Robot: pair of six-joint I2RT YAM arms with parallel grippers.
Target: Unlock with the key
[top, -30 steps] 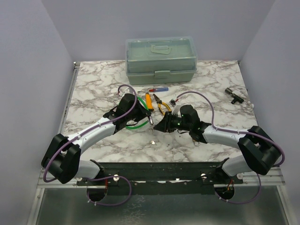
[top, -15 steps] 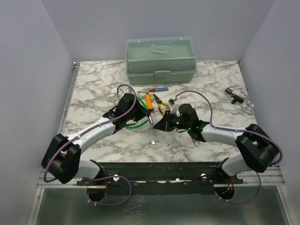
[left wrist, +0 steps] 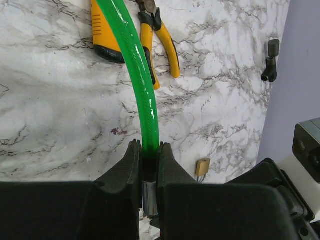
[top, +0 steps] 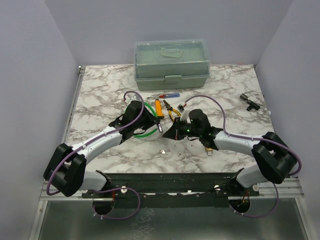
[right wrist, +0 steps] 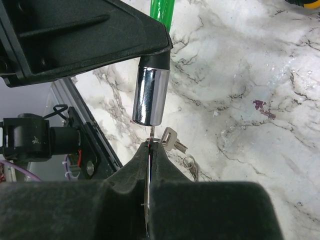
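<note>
My left gripper (left wrist: 149,150) is shut on the black collar of a green cable lock (left wrist: 142,75), just above its chrome cylinder (left wrist: 149,197). In the right wrist view the cylinder (right wrist: 150,95) hangs from the left fingers (right wrist: 90,35), end face toward me. My right gripper (right wrist: 151,146) is shut on a thin key (right wrist: 151,135), blade tip at the cylinder's end face; how far in, I cannot tell. A spare key (right wrist: 172,139) on a ring (right wrist: 189,162) hangs beside it. In the top view both grippers (top: 159,127) (top: 171,134) meet at mid-table.
A green toolbox (top: 171,64) stands at the back. A screwdriver (top: 165,95), orange knife (top: 158,107) and yellow pliers (top: 172,111) lie just behind the grippers. A small brass padlock (top: 209,151) lies under the right arm. A black part (top: 248,101) lies far right.
My right gripper has shifted slightly left toward the chrome cylinder, bringing the key up to its end. The left gripper has hardly moved.
</note>
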